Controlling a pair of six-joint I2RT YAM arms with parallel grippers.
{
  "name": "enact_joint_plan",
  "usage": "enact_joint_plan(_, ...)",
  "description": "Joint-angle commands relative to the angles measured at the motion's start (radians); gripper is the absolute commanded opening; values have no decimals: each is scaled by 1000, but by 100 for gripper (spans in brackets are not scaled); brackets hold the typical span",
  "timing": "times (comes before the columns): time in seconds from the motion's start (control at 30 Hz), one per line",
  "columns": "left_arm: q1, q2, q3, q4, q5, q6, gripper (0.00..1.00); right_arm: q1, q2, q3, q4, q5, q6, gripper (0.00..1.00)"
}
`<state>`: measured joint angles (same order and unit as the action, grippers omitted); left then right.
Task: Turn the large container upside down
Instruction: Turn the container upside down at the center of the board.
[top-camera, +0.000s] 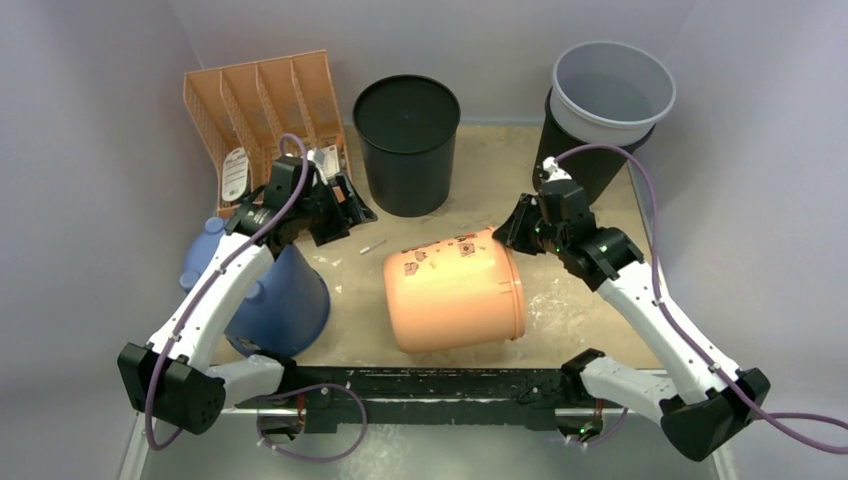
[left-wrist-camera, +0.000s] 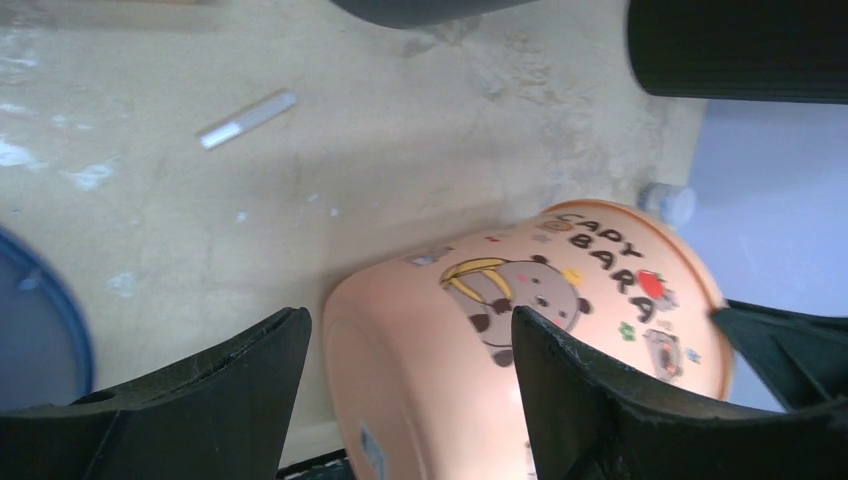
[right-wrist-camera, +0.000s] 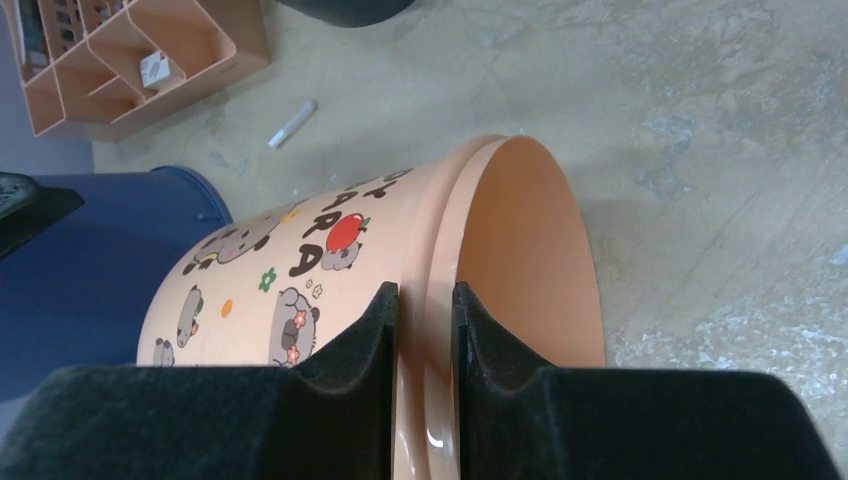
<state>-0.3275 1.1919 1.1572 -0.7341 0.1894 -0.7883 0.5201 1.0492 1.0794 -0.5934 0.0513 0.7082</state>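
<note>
The large orange container (top-camera: 455, 290), with cartoon stickers, lies on its side in the middle of the table, mouth to the right. My right gripper (top-camera: 515, 228) is shut on its rim at the upper far edge. In the right wrist view the fingers (right-wrist-camera: 425, 295) pinch the rim, one outside the container (right-wrist-camera: 330, 250) and one inside. My left gripper (top-camera: 345, 205) is open and empty, up left of the container and apart from it. In the left wrist view its jaws (left-wrist-camera: 408, 318) stand wide, with the container's base (left-wrist-camera: 520, 330) below.
A black bin (top-camera: 407, 140) stands behind the container. A grey bin (top-camera: 612, 90) sits stacked in a black one at back right. A blue bin (top-camera: 275, 300) lies upside down at left. An orange organizer (top-camera: 260, 100) stands at back left. A small white stick (top-camera: 374, 245) lies on the table.
</note>
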Motion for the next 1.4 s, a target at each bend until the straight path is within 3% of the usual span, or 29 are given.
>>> enact_joint_plan(0.0,5,-40,-38,141,132,-116,74,-17,12,-56,-21,1,-65,11)
enact_joint_plan(0.13,5,-74,-124,245,227,-145,74,-32,12,-104,38,-46,-54,11)
enact_joint_plan(0.4,-2,-168,-213,212,267,-148,75,-73,46,-157,103,-104,-64,11)
enact_joint_plan(0.57,-17,-198,-288,234,314,-236,75,-87,66,-141,106,-107,-77,11)
enact_joint_plan(0.97,-52,-216,-279,-11,447,-211,78,-115,44,-180,119,-136,-56,9)
enact_joint_plan(1.07,-83,-228,-351,150,539,-356,80,-119,42,-191,124,-137,-54,9)
enact_joint_plan(1.23,-109,-234,-380,264,497,-436,81,-127,45,-195,132,-135,-52,10)
enact_joint_plan(1.37,-139,-266,-484,515,510,-576,82,-130,63,-189,142,-161,-50,10)
